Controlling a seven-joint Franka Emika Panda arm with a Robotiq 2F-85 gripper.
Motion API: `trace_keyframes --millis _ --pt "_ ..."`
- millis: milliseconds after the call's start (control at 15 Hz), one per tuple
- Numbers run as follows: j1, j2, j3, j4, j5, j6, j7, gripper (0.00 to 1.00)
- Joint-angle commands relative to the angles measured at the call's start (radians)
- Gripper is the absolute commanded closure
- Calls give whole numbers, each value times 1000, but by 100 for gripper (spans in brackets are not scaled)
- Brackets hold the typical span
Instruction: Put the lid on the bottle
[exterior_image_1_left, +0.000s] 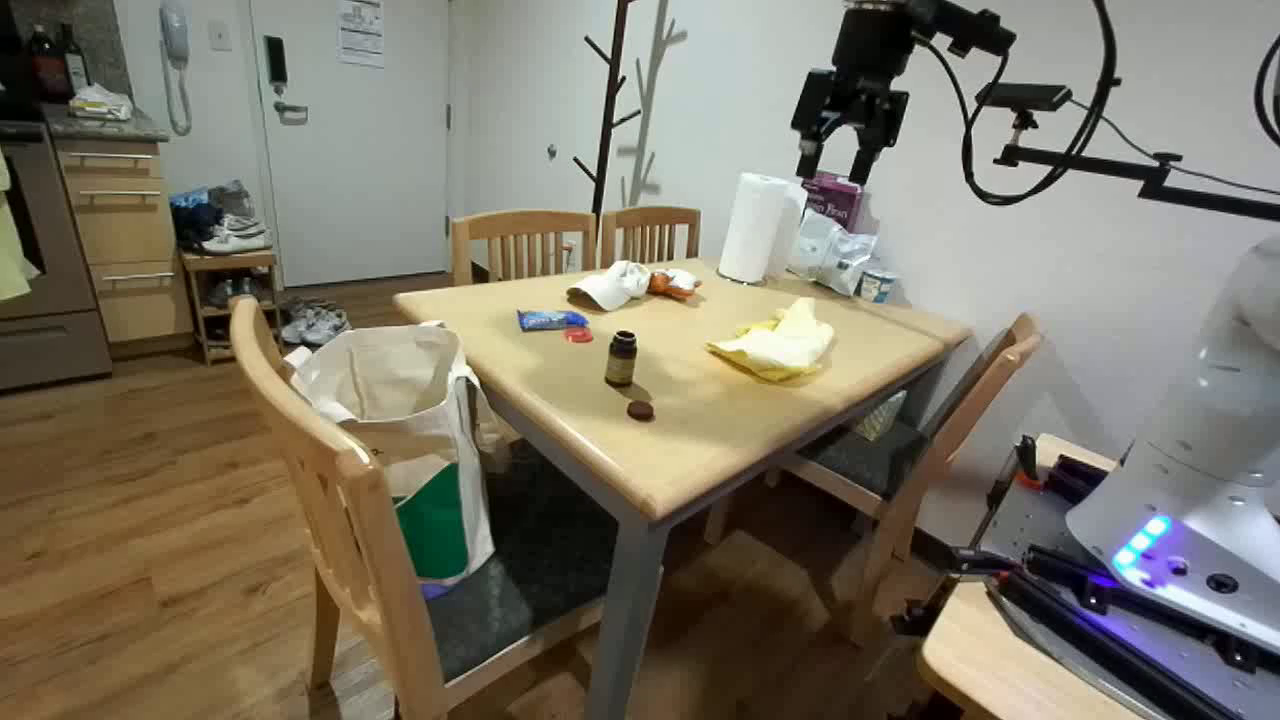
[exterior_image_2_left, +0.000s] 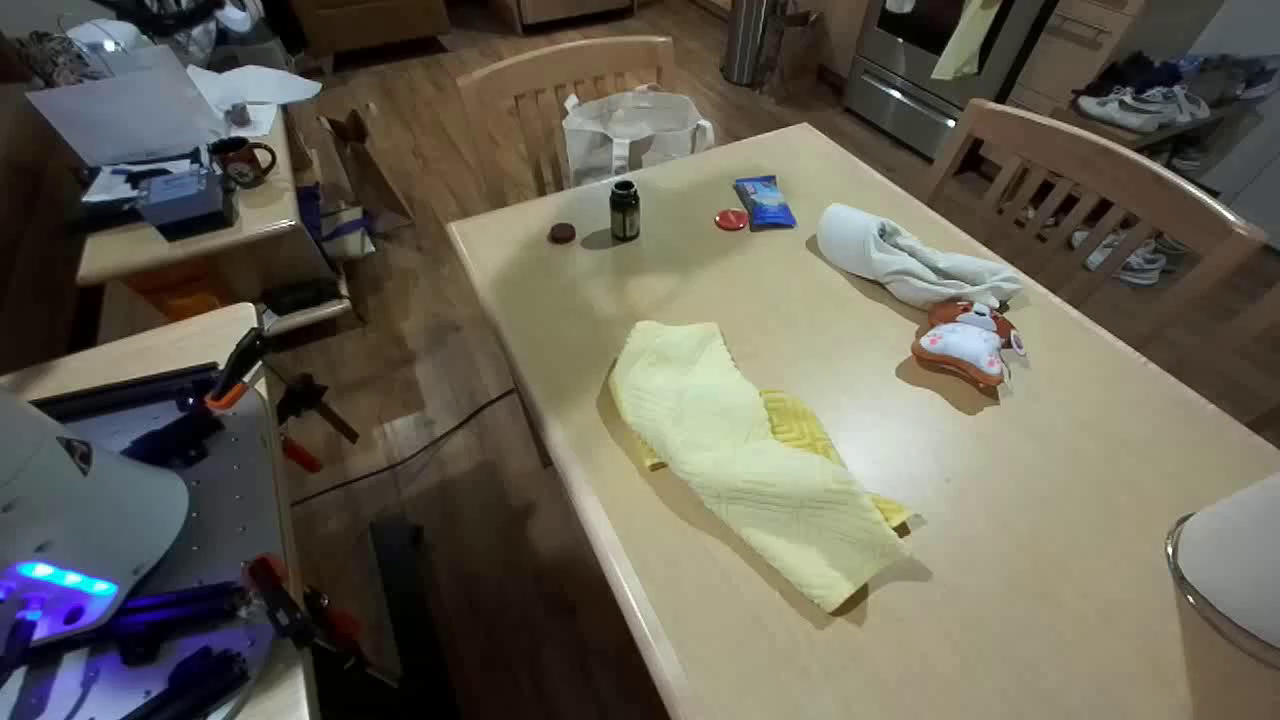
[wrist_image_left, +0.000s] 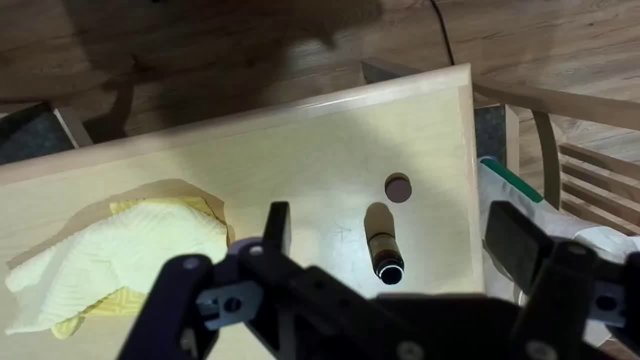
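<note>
In an exterior view, shows one gripper (exterior_image_1_left: 836, 168) with jaws wide apart, above one table (exterior_image_1_left: 720, 425). In an exterior view, has on the table one upright bottle (exterior_image_2_left: 625, 212), one lid (exterior_image_2_left: 562, 233) just beside, one blue packet (exterior_image_2_left: 766, 203), one red disc (exterior_image_2_left: 731, 219). In the wrist view, shows two wide-set fingers (wrist_image_left: 515, 240).

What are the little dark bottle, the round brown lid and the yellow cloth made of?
The bottle is glossy, dark brown glass or plastic, I can't tell; its mouth gleams. The lid is probably dull plastic: even reddish-brown, no metallic glint. The yellow cloth looks like matte fabric, with loose folds and patterned texture.
</note>
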Motion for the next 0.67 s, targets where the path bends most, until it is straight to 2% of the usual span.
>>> trace_keyframes --millis 0,267,600 --pt "24 3 -22 2 -8 -2 7 0" --pt "26 72 -27 41 -45 9 -27 0" --pt "45 250 -22 158 -111 25 -49 0"
